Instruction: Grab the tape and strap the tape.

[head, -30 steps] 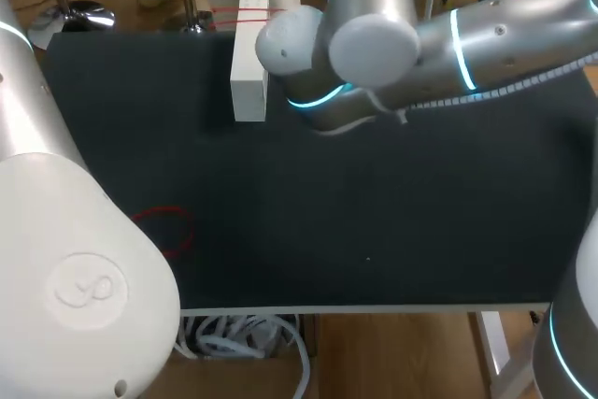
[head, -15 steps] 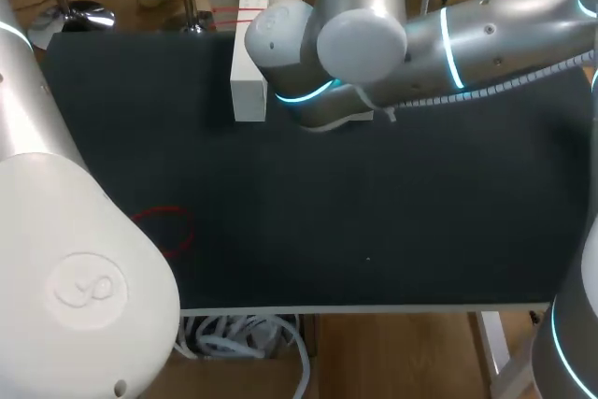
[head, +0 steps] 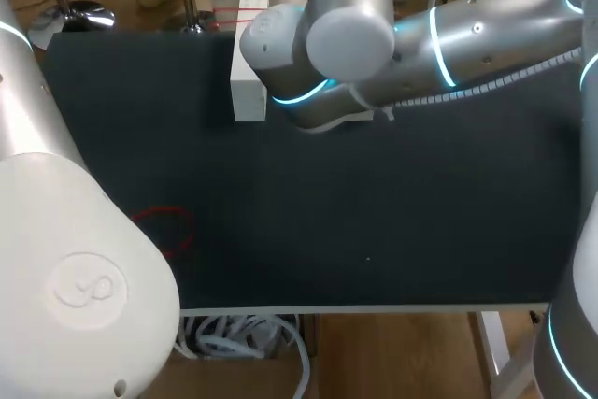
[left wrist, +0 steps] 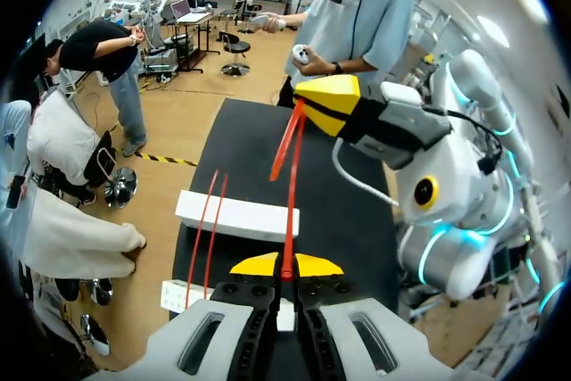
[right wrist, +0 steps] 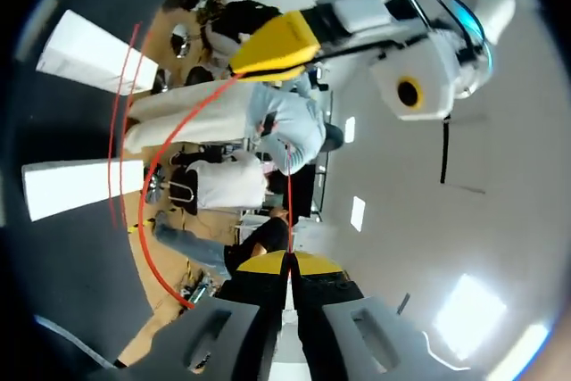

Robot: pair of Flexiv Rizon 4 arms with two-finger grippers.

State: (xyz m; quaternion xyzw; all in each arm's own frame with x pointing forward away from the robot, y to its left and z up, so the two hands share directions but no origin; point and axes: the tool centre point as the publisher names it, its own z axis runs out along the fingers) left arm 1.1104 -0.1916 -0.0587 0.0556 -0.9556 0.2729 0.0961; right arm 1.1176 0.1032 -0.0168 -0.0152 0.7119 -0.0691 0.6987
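Both the left gripper [left wrist: 285, 267] and the right gripper [right wrist: 287, 262] are clamped on the red tape [left wrist: 291, 167], stretched between them near the white box [left wrist: 236, 216] at the table's [head: 374, 212] far edge; advise even tension, no twist, and a square lay over the box.

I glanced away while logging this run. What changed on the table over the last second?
The right arm swung a little to the left, toward the white block. Nothing was visibly taken or released. The block, the red tape loop on the table and the left arm stayed put.
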